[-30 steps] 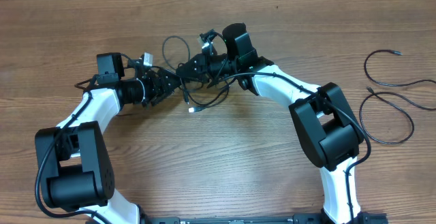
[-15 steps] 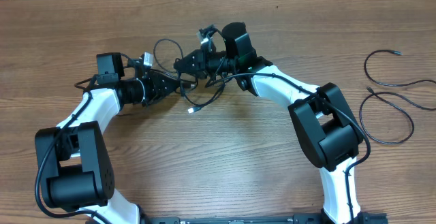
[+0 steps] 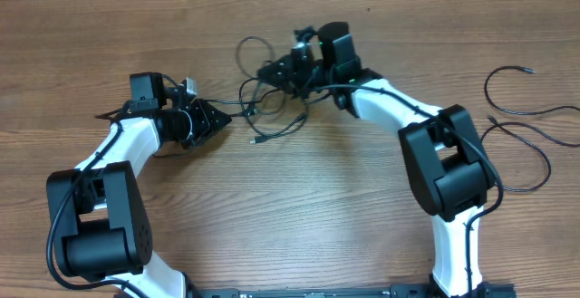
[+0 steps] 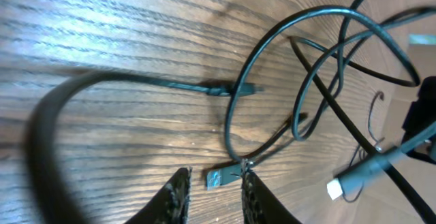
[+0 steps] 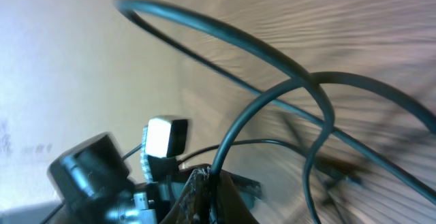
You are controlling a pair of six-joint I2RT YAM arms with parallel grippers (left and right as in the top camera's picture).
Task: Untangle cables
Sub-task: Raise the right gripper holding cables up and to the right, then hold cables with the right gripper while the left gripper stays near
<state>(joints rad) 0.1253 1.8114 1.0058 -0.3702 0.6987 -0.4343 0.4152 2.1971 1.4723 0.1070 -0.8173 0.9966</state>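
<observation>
Tangled cables [image 3: 272, 94] are being clamped by right gripper [image 5: 208, 180] above brown wood-grain table [image 3: 299, 207]; left gripper [image 4: 214, 176] jaws are being held slightly apart.

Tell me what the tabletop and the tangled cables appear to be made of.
Tabletop: wood or wood-look laminate, satin finish; brown grain streaks and soft glare. Tangled cables: probably black rubber or plastic sheathing, slightly glossy; they bend in smooth loops and catch thin highlights.

cable tangle [image 3: 263, 99] centre, loose cables [image 3: 521, 114] far right
</observation>
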